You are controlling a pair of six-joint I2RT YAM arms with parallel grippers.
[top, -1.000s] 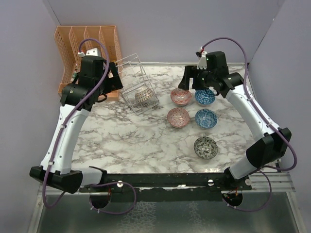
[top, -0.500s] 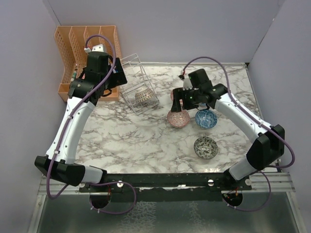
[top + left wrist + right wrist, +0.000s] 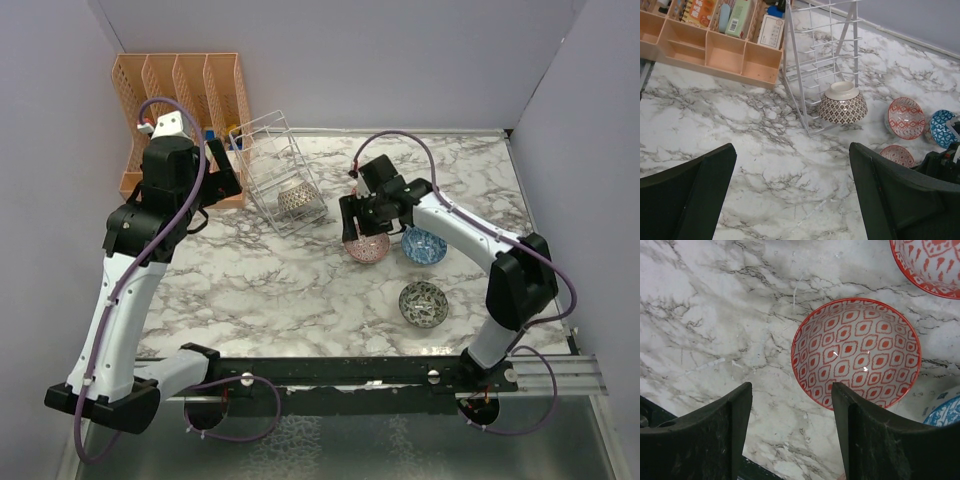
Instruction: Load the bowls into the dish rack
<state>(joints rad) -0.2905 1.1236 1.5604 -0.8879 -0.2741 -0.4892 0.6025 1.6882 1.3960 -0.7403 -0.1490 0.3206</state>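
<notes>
Top view: the left gripper hangs at the far left, between the peach plastic slotted organiser and the white thin-wire dish rack. The brown patterned ceramic bowl already sits low in that rack. The right gripper is right over a reddish-pink patterned bowl mid-table. A blue patterned bowl is just to its right, and the dark grey-green bowl is nearer, all on the marble tabletop.

Left wrist cam: both black fingers are spread wide with nothing between them, just marble. The rack stands ahead with the brown bowl at its foot, base ring facing up. Further right there's a second reddish-pink bowl, another blue bowl and a sliver of the first pink one.

Right wrist cam: the fingers are parted, sitting at the near-left rim of the reddish-pink bowl, not clamped on it. Can't tell if they touch it.
</notes>
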